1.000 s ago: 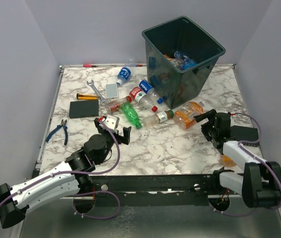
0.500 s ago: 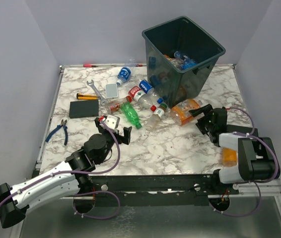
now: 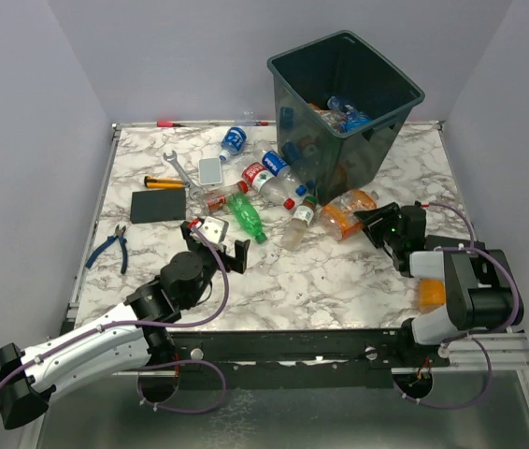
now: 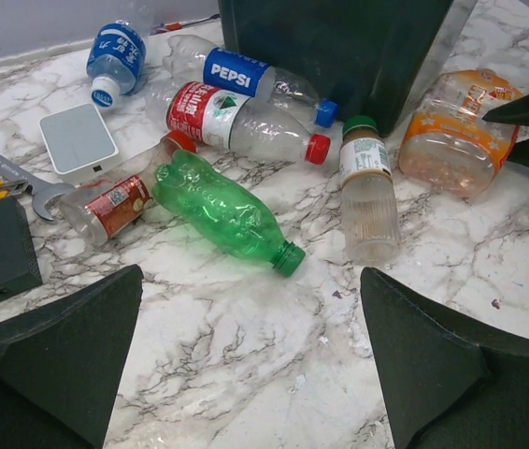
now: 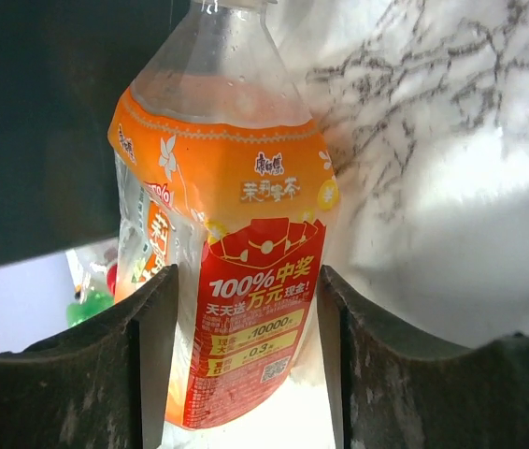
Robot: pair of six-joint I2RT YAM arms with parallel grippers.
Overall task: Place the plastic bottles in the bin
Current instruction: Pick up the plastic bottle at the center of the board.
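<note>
- A marble table [image 3: 330,281] was seen from above, with two robot arms bolted at its near edge.
- The bin [image 3: 386,64] stood close to the far right corner. Several loose bottles [image 3: 344,114] lay in its bottom.
- The orange-labelled bottle [image 5: 236,234] lay on its side just in front of the bin, right of the table's middle, with its neck pointing to the far right.
- The right gripper's fingers [image 5: 152,365] sat one on each side of that bottle, hard up against the label. They pinched it.
- The left gripper [image 3: 216,241] hung over bare marble left of the middle, its jaws spread wide and holding nothing.
- More bottles lay in a cluster just beyond the left gripper, toward the bin: a green bottle [image 4: 222,210], a green-capped clear bottle [image 4: 367,192], a red-labelled clear bottle [image 4: 236,117], a Pepsi bottle [image 4: 246,75] and a small red-labelled bottle [image 4: 115,201].
- A blue-labelled bottle [image 3: 234,142] lay nearer the far edge.
- Toward the left edge lay a wrench [image 3: 180,170], pliers [image 3: 110,245], a black slab [image 3: 158,205] and a small grey slab [image 3: 209,169].
</note>
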